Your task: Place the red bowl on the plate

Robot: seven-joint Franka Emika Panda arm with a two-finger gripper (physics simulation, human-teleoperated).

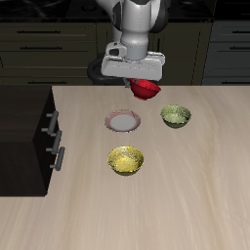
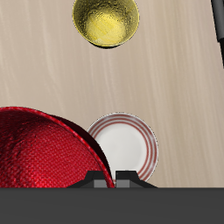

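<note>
Now my hand (image 1: 143, 83) has the red bowl (image 1: 146, 89) clamped and lifted off the worktop (image 1: 195, 186), just behind the plate (image 1: 123, 121). Pickup looks done; I reckon carrying it over the plate and lowering remain.

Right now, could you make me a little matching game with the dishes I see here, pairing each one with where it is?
Things:
1. red bowl
2. plate
3. yellow bowl
4. olive-green bowl

Places:
A. on the table, nearest the front edge
B. lifted off the table under the claw
C. on the table beside the plate, away from the dark cabinet
D. flat on the table, between the yellow bowl and the robot

Pairs: 1-B, 2-D, 3-A, 4-C
</note>
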